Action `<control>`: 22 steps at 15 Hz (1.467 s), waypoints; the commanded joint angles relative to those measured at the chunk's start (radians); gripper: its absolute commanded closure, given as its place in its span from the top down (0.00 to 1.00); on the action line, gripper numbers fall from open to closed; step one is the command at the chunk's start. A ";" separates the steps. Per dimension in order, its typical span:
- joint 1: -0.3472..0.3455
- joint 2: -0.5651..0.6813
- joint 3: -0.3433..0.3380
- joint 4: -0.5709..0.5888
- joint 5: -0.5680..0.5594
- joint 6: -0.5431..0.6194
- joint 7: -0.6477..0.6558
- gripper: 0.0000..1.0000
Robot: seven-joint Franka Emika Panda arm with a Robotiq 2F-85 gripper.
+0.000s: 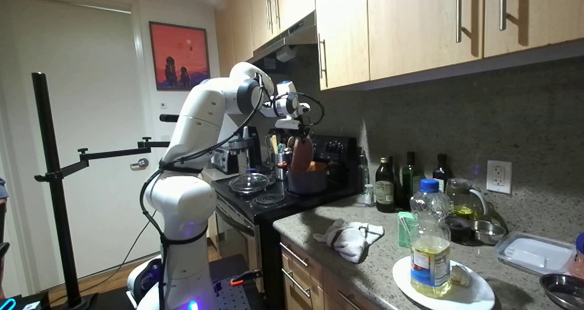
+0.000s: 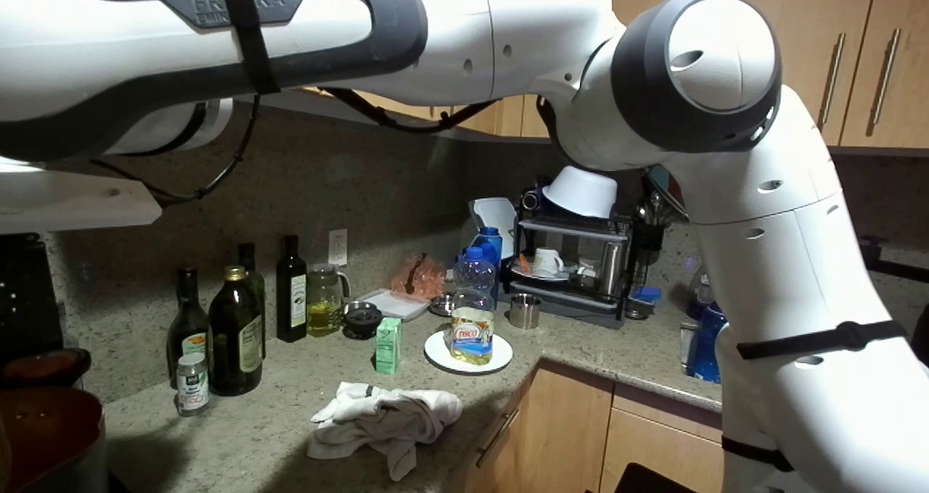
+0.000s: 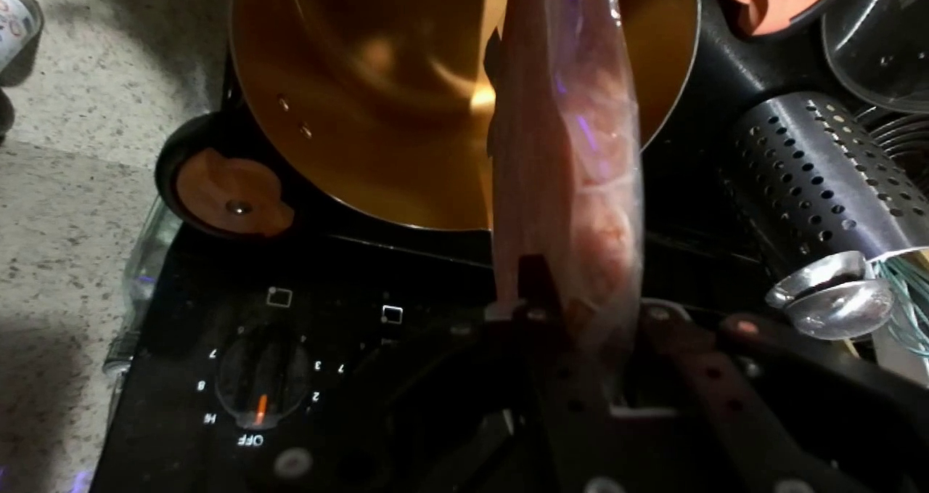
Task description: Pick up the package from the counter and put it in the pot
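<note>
The package (image 1: 302, 154) is pinkish meat in clear plastic wrap. It hangs nearly upright from my gripper (image 1: 300, 133), which is shut on its upper end. In the wrist view the package (image 3: 566, 137) runs between the dark fingers (image 3: 591, 319) and out over the pot's opening. The pot (image 1: 308, 182) stands on the stove, grey outside. Its copper-coloured inside (image 3: 377, 166) shows in the wrist view. The package's lower end is about level with the pot's rim; I cannot tell how far inside it reaches. Part of the pot (image 2: 58, 442) shows in an exterior view; gripper and package are hidden there.
A perforated utensil holder (image 3: 827, 181) stands close beside the pot. An orange-and-black pot handle (image 3: 228, 192) sticks out. A glass lid (image 1: 248, 183) lies on the stove. The range hood (image 1: 292, 34) is above. A towel (image 1: 350, 241), bottles (image 1: 384, 186) and a plate (image 1: 474, 296) are on the counter.
</note>
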 commanded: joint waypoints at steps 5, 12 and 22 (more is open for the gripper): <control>-0.041 -0.003 0.019 -0.063 0.097 0.094 -0.022 0.05; -0.015 0.010 -0.034 -0.101 0.207 0.127 -0.070 0.05; -0.016 0.006 -0.042 -0.149 0.238 0.139 -0.067 0.05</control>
